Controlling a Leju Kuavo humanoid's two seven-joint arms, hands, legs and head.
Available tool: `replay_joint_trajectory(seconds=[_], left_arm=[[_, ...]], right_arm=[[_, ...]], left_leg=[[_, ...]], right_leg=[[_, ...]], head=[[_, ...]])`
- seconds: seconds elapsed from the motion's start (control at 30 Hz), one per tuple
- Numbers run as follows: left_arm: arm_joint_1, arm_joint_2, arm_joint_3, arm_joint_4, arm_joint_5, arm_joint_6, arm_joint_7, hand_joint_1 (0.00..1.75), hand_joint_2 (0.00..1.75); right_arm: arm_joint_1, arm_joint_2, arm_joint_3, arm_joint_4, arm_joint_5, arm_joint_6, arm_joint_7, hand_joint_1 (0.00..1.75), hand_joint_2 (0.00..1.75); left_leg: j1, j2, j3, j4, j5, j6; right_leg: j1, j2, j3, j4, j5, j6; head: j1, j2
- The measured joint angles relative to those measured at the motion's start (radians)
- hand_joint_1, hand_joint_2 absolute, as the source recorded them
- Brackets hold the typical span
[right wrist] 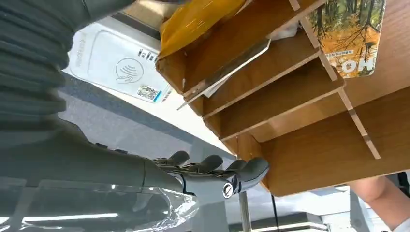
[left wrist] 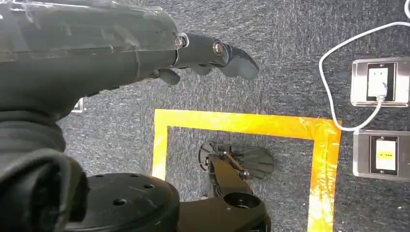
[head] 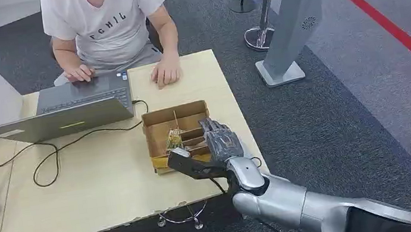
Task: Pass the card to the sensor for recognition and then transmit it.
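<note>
Right hand (head: pixel 220 140) beside boxed card (head: pixel 172 139)

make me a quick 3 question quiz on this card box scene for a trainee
1. True or false: the right hand is beside the wooden box.
2. Where does the left hand hang? A) over the laptop B) above the carpet floor, near yellow tape C) inside the box
3. What picture does the card standing in the box show?

Key
1. True; it holds nothing.
2. B
3. An orange and green forest scene.
</note>
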Motion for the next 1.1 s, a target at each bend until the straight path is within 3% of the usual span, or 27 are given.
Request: replay_joint_trajectory(seconds=[1.1], left_arm=[[-0.014,0.005,-0.032,-0.008,-0.023,-0.014,0.000,0.00,0.00]], right_arm=[[-0.007,0.028,0.027,0.016,-0.016,-0.018,0.000,1.75,1.75]], left_leg=[[0.000,0.000,0.000,0.000,0.000,0.000]], right_leg=[[0.000,0.000,0.000,0.000,0.000,0.000]], head=[[0.000,0.000]])
